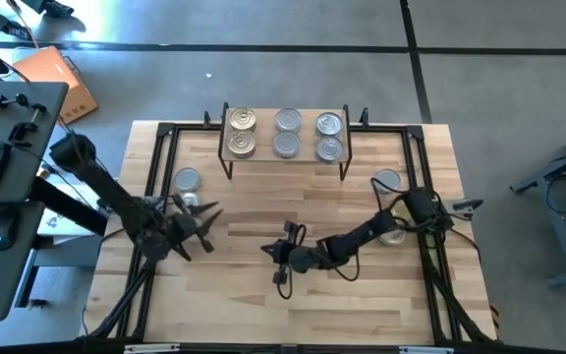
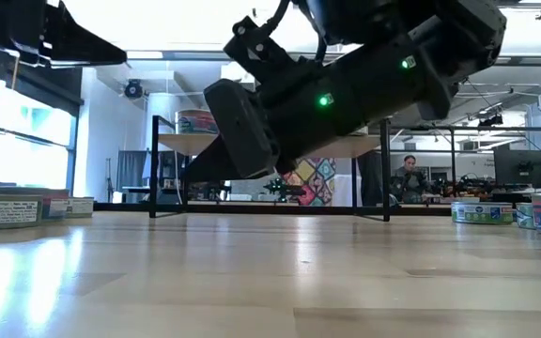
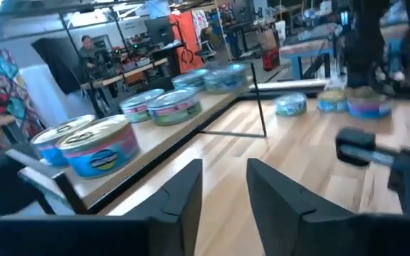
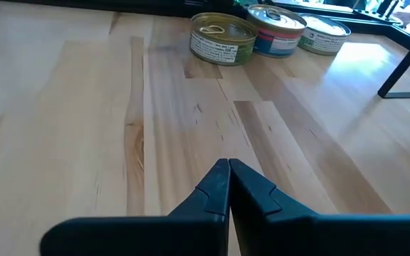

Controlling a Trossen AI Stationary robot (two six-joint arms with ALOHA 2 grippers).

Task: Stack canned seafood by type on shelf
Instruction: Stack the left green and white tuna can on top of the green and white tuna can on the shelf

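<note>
The shelf [image 1: 285, 157], a light wood top on thin black legs, stands at the table's far middle with several tins [image 1: 287, 134] on it in pairs. More tins rest on the table at the left [image 1: 187, 180] and the right [image 1: 387, 181]. My left gripper [image 1: 207, 218] hangs beside the left tins, open and empty, pointing across the table toward the right arm. My right gripper [image 1: 267, 253] is shut above the bare table's middle, pointing toward the left tins [image 4: 223, 37].
A black metal frame [image 1: 160, 147] runs round the tabletop. One more tin [image 1: 393, 234] lies under the right arm near its base. Bare wood stretches between the shelf and the near edge. Beyond the table a person [image 2: 408, 178] sits at a bench.
</note>
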